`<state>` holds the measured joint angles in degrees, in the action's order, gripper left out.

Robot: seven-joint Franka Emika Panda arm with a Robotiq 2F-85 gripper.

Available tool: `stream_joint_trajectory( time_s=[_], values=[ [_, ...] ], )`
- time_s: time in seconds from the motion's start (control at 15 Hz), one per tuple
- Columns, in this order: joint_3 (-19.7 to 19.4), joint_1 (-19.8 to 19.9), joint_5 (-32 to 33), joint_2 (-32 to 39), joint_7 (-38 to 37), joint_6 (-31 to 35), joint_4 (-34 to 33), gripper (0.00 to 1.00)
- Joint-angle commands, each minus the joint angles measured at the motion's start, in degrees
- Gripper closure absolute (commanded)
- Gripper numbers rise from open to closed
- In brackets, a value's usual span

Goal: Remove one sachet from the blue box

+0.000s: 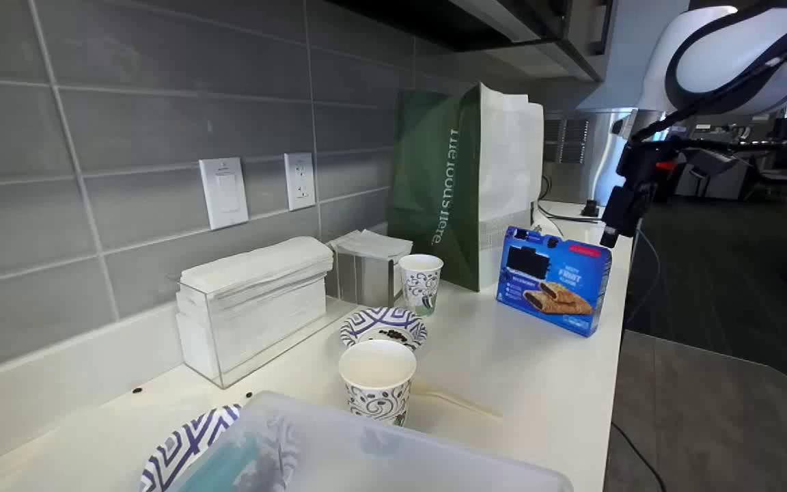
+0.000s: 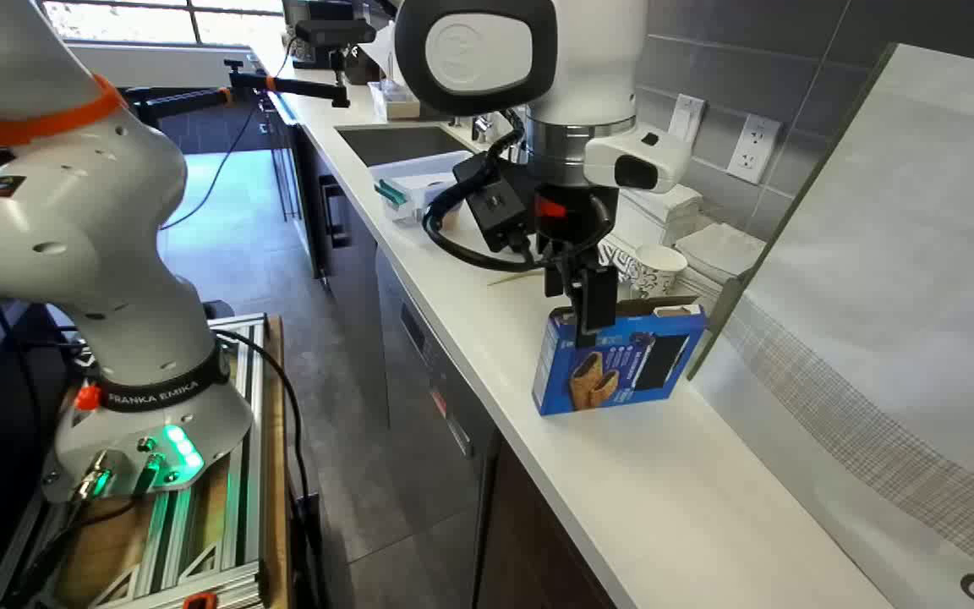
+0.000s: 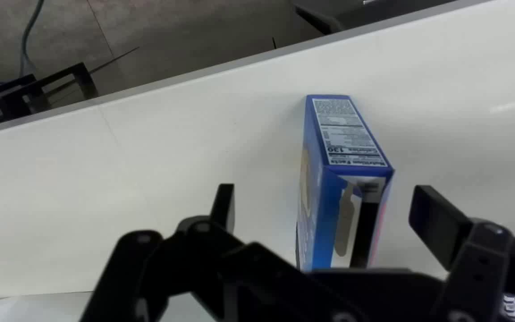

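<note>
White is the countertop [image 3: 150,170], and on it the blue box [image 3: 344,172] stands upright with its top opened. Between its narrow end and the front edge of the countertop lies a bare strip, and along both broad faces the wrist view shows free white surface. Toward the tiled wall [image 1: 243,123], the green paper bag [image 1: 434,184] is just beside the box; if they touch, I cannot tell.

The Robotiq gripper [image 3: 323,201] is spread wide. One fingertip is on each broad side of the box, with visible gaps, so it has hold of nothing. In an exterior view, one finger [image 2: 599,300] overlaps the opened top, and there the spread is difficult to judge.

Only the wrist view lets me read the Nutrition Facts panel [image 3: 349,138] on the narrow end; inside the opening it is too dark to know the contents. Farther, in an exterior view, a patterned paper bowl [image 1: 359,321] contains small dark pieces [image 1: 393,335], and the clear napkin holder [image 1: 264,321] is nearer the wall. Farthest, in an exterior view, comes the sink [image 2: 394,145].
</note>
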<state>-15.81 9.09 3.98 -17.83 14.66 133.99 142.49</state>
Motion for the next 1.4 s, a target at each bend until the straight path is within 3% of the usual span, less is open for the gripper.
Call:
stream_joint_trajectory(
  time_s=[0.0,0.33,0.6,0.67,0.8,1.33],
  values=[
    [0.7,0.7,-0.3,0.0,0.2,-0.1,-0.1,0.00],
    [0.7,0.7,-0.3,0.0,0.2,-0.1,-0.1,0.00],
    [-0.9,0.0,-4.7,1.5,1.9,1.0,-3.8,0.00],
    [-1.4,0.1,-5.6,2.0,2.5,2.1,-4.5,0.25],
    [-3.0,-0.8,-9.9,2.8,5.7,2.9,-5.8,0.32],
    [-5.4,-4.1,-28.1,8.5,21.0,6.4,-9.1,0.95]
  ],
)
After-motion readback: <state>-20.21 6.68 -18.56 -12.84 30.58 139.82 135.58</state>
